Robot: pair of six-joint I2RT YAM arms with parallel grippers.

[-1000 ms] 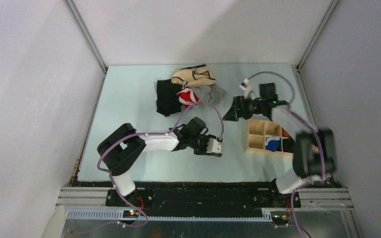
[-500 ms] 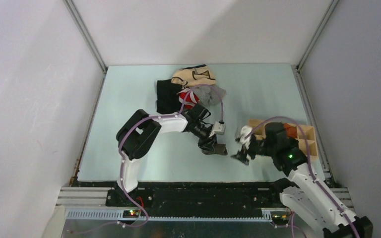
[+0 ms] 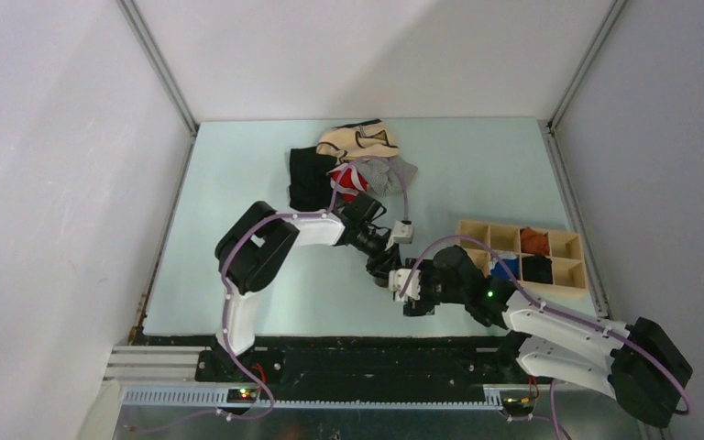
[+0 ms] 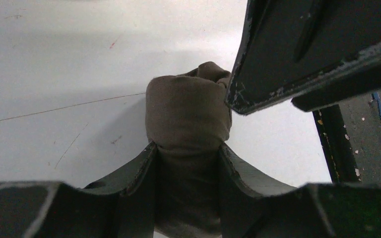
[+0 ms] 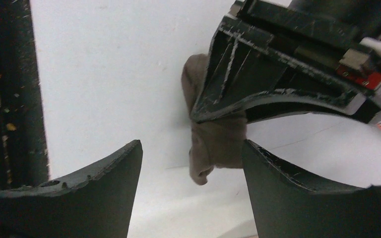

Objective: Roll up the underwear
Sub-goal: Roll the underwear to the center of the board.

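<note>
while the left arm has barely shifted, the right arm has swung across in the last second, from beyond the wooden divider box (image 3: 513, 226) to just left of it.

- heap of other clothes (image 3: 348, 163): left of the box and farther back. same lie as before, untouched.
- left gripper (image 4: 188, 163): left of the box, off its near corner. fingers clamped tight on the underwear, fabric bulging out between them.
- underwear (image 4: 187, 109): left of the box, in the left gripper's hold, already a compact olive-brown roll. one stub pokes out past the fingers. no waistband shows in either wrist view. whether the roll touches the table (image 3: 238, 229) i cannot tell.
- right gripper (image 5: 192, 148): half a second ago at the box's left edge, now nose to nose with the left gripper. fingers spread wide, holding nothing. the roll's free end lines up with the gap; whether it is inside or just ahead, cannot tell.
- box: now uncovered, with dark, red and blue items in some compartments.

reading: the rolling looks essentially done. the open right gripper's arrival suggests a handover or a steadying pinch. risk is the roll slackening if the left lets go before the right has closed.
</note>
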